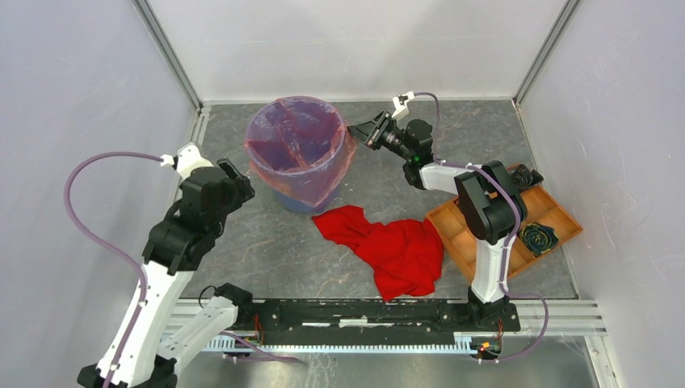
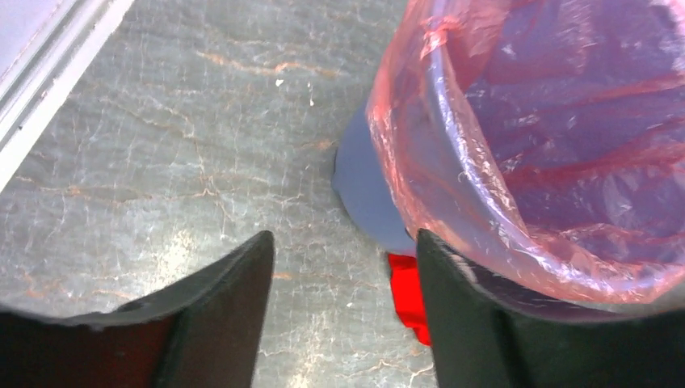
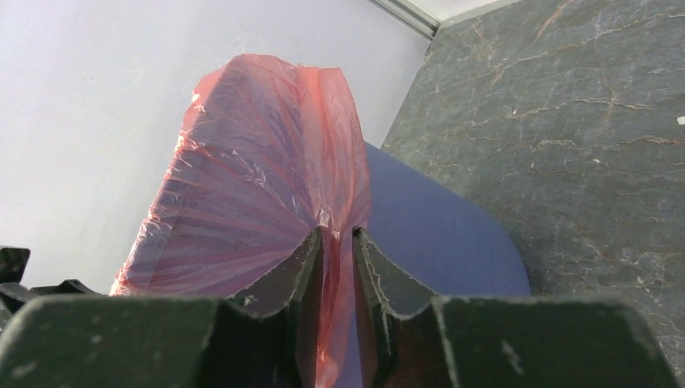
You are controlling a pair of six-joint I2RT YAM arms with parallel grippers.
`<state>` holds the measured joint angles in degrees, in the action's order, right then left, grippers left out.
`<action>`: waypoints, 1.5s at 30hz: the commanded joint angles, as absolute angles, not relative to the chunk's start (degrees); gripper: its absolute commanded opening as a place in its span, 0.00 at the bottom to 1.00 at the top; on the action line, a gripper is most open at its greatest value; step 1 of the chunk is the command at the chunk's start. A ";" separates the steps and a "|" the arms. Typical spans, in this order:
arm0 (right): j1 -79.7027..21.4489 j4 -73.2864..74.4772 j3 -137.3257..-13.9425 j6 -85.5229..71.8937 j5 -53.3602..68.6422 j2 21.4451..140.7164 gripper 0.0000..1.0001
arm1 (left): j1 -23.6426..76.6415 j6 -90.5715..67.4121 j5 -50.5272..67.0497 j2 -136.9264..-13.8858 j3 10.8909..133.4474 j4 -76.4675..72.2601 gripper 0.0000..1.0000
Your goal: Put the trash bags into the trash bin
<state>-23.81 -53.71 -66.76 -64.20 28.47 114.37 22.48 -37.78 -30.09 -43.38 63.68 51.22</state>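
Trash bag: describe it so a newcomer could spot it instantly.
On the grey table, find the round blue trash bin at the far centre, the largest container there. The trash bag is the thin, wrinkly reddish film lining it and folded over its rim. Unlike the opaque red cloth lying nearby, it is see-through and glossy.

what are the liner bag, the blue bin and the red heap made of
Translucent red-orange bag: thin plastic film, glossy, crinkled, see-through. Round blue bin: likely hard plastic, smooth matte wall. Opaque red heap: probably soft cloth, matte, loose folds.
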 commanded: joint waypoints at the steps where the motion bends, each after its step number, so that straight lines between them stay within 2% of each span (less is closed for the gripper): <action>1: -23.48 -54.67 -68.25 -62.63 29.09 113.23 0.25 | 17.18 -42.59 -22.75 -50.97 65.56 52.22 0.64; 3: -23.48 -54.67 -67.81 -62.34 29.19 112.78 0.25 | 3.80 -40.24 -6.86 -53.01 63.00 48.77 0.47; 4: -23.55 -54.67 -67.49 -62.24 29.23 112.51 0.25 | -2.70 -39.68 0.78 -53.16 61.08 47.30 0.44; 6: -23.48 -54.54 -67.06 -62.00 29.53 112.04 0.25 | -12.81 -38.70 10.36 -52.14 58.39 45.41 0.45; 8: -23.48 -54.43 -66.84 -61.65 29.88 111.66 0.25 | -18.53 -38.57 17.35 -50.63 56.78 43.39 0.50; 11: -23.49 -54.61 -66.97 -61.94 29.77 111.64 0.25 | -19.86 -41.98 24.06 -49.82 53.15 38.63 0.62; 14: -23.51 -55.22 -67.58 -62.51 30.47 111.97 0.25 | -22.49 -45.18 30.19 -49.60 48.29 33.68 0.69; 17: -23.54 -53.94 -68.11 -61.63 30.85 111.66 0.25 | -23.01 -48.48 34.26 -47.83 44.54 27.91 0.80; 27: -23.35 -53.65 -68.50 -61.25 30.94 111.87 0.25 | -22.87 -50.73 36.86 -49.26 44.35 22.94 0.94; 29: -23.34 -54.11 -68.47 -61.68 30.99 112.17 0.24 | -22.90 -52.25 37.77 -50.66 43.41 19.16 0.99; 45: -23.42 -54.23 -69.13 -62.03 30.77 112.77 0.24 | -22.28 -52.96 42.22 -62.73 37.95 3.65 0.97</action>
<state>-23.51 -52.14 -66.85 -62.48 30.02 114.28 -22.65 -52.21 38.26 -61.28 38.54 9.58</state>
